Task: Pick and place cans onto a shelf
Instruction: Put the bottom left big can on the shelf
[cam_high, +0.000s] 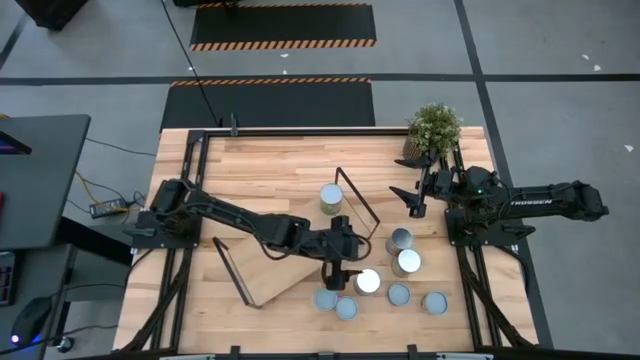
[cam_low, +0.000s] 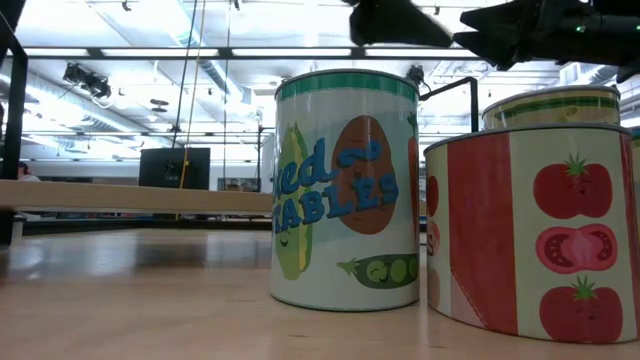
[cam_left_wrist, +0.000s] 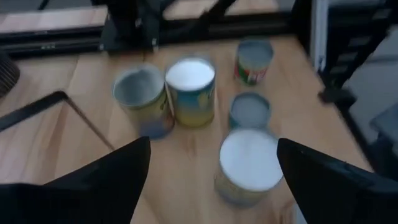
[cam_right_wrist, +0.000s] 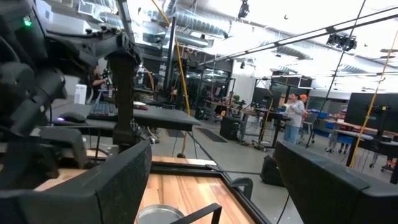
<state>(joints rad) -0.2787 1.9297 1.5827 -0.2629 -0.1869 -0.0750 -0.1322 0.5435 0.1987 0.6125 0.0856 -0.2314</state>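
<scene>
The left gripper (cam_high: 340, 268), fingers spread and empty, hovers low-centre in the high view; the nearest can (cam_high: 368, 281) stands just right of it. The right gripper (cam_high: 408, 199) waits open, farther off.

The tabletop (cam_high: 290, 160) is pale, smooth wood with visible plank seams, and the shelf (cam_high: 290, 275) lying on it is a board of similar light wood with thin black wire end loops. The cans (cam_left_wrist: 247, 165) have matt silvery metal tops; their sides carry glossy printed paper labels, as on the mixed-vegetables can (cam_low: 345, 190) and the tomato can (cam_low: 530, 235). Both arms' fingers (cam_left_wrist: 93, 186) look like matt black plastic.
</scene>
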